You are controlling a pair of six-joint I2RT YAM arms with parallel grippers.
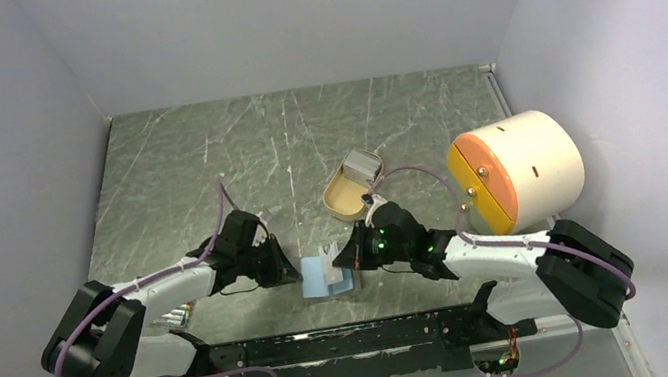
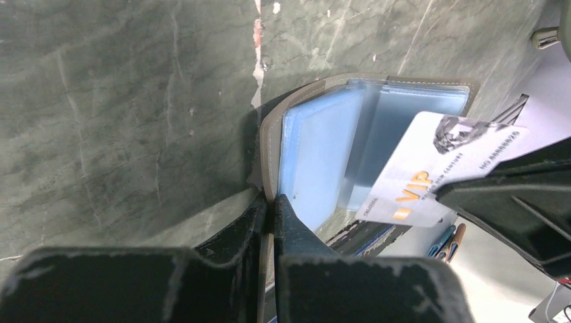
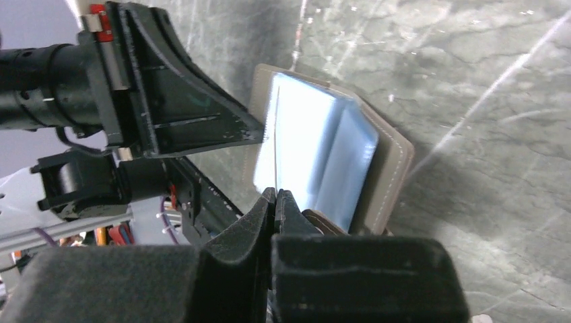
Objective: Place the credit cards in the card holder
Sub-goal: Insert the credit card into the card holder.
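The card holder [image 1: 317, 282] lies open near the table's front edge, its bluish clear sleeves [image 2: 316, 151] facing up. My left gripper [image 2: 271, 200] is shut on the holder's olive left edge. From the right, my right gripper [image 3: 276, 195] is shut on a white credit card [image 2: 438, 171] printed "VIP". The card slants down over the sleeves, its lower corner overlapping a clear pocket; I cannot tell whether it is inside. In the right wrist view the holder [image 3: 387, 168] spreads beyond my fingertips, and the left gripper's fingers [image 3: 202, 128] pinch its far edge.
A tan oval tray [image 1: 342, 197] holding a pale grey thing [image 1: 365, 165] sits just behind the grippers. A big cream cylinder with an orange face [image 1: 519, 169] stands at the right. A bundle of sticks [image 1: 176, 318] lies by the left arm's base.
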